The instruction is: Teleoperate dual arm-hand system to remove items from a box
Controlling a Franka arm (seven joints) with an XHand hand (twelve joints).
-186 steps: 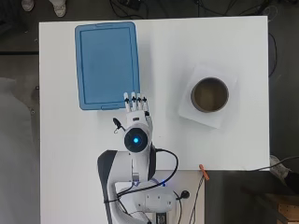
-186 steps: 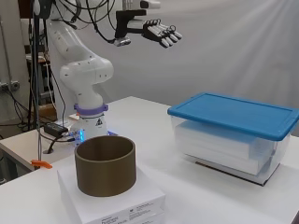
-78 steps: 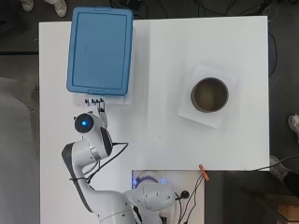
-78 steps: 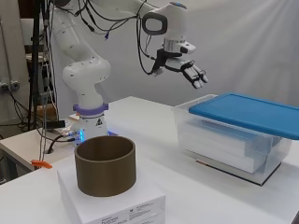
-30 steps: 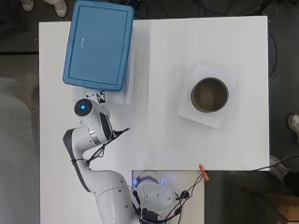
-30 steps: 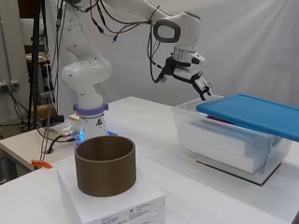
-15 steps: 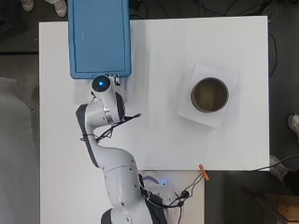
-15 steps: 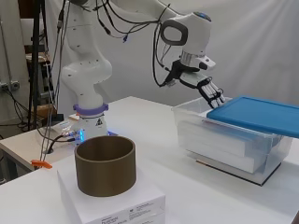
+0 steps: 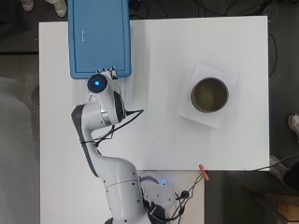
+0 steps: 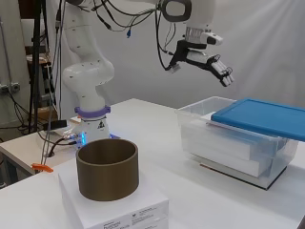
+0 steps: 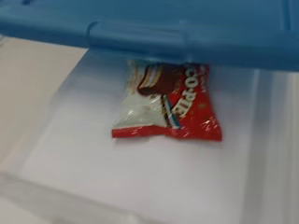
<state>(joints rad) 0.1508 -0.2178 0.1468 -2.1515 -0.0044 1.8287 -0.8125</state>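
Blue lid (image 10: 263, 117) sits shifted across the clear box (image 10: 228, 143), long axis running away from the arm base, near end uncovered. Hand (image 10: 208, 66) hangs above that end w/ fingers straight, holding nothing. Snack packet (image 11: 168, 108) lies flat on white boxes inside the clear box, partly under the lid edge.

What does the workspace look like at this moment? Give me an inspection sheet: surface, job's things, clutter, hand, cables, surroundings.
Surface: white table, mostly bare.
Job's things: clear box at the far left of the overhead view; its blue lid is slid partway off, hanging past the table edge and leaving the near end open. A red and white snack packet lies flat on white boxes inside the clear box, partly under the lid.
Clutter: brown ring-shaped container standing on a flat white box; orange clip at the table edge.
Robot hand: open, fingers extended, above the box's open end, holding nothing.
Cables: black cables along the arm and at its base.
Surroundings: dark floor; white wall behind.
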